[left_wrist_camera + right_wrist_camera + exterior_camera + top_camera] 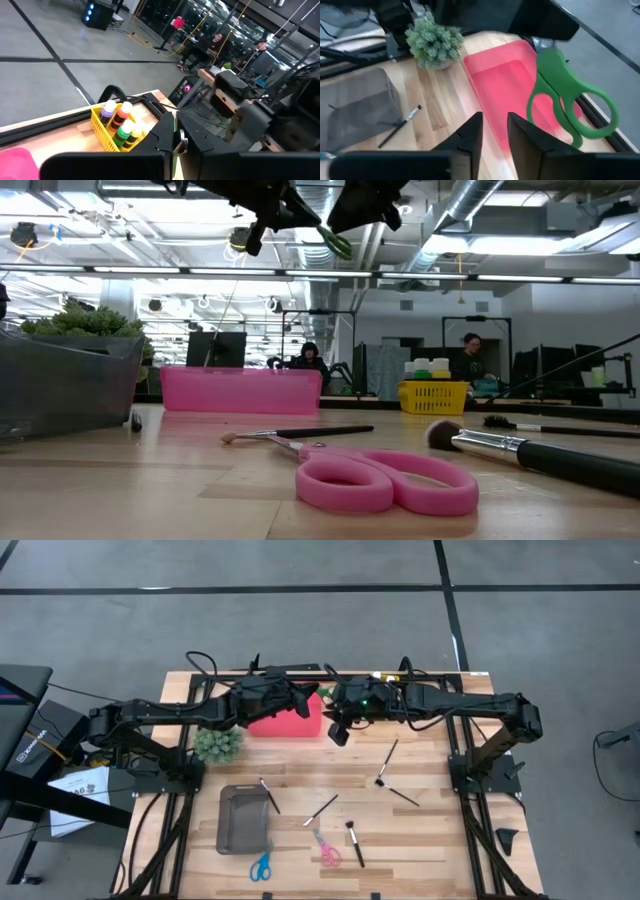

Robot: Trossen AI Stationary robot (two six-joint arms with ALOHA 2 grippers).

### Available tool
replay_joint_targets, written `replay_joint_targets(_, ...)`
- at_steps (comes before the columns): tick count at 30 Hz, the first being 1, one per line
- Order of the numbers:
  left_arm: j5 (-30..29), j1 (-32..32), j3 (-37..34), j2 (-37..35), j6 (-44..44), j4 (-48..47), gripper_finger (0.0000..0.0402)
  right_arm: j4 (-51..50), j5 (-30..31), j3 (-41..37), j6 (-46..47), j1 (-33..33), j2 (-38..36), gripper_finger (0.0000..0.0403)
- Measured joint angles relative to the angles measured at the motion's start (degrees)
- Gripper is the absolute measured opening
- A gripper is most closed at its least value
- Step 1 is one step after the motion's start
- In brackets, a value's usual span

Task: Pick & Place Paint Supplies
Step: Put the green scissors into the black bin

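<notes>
My left gripper (316, 695) hovers above the pink tray (285, 720), shut on green scissors (565, 95). My right gripper (495, 132) is open and empty, just right of it over the tray's right end. Small paint bottles (119, 122) with purple, orange and green labels stand in a yellow basket (433, 394) at the far edge. Thin dark-handled brushes (388, 760) (320, 810) lie flat on the wood, and one (268, 795) lies beside the grey tray. My left gripper holds the green scissors by the blade end (542, 44), the fingers coming from the side. The scissors are lifted clear and hang slanting, with the handle loops (592, 112) lowest over the pink tray. In the low view the green handle (336, 242) shows below the gripper.
A fuzzy green plant tuft (218, 743) stands left of the pink tray. A grey tray (245, 820) lies near the front left. Blue scissors (262, 865), pink scissors (328, 850) and a thick brush (354, 843) lie near the front edge. People sit in the room beyond.
</notes>
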Motion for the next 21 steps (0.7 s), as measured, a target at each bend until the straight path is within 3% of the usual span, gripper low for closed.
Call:
replay_joint_targets(5, -1.0, 0.8, 0.0, 0.0, 1.3, -2.1, 0.0001, -0.4, -0.1, 0.0, 0.6, 0.0, 0.0, 0.0129)
replay_joint_targets(12, 2.4, 1.3, 0.0, -2.0, 1.3, -16.3, 0.0001, -4.6, 0.1, 0.0, 1.9, -0.7, -1.6, 0.0158)
replay_joint_targets(21, 13.8, 1.3, 0.0, -5.1, 1.0, -31.8, 0.0001, -7.9, 2.2, 0.0, 2.0, -3.7, -2.0, 0.0153)
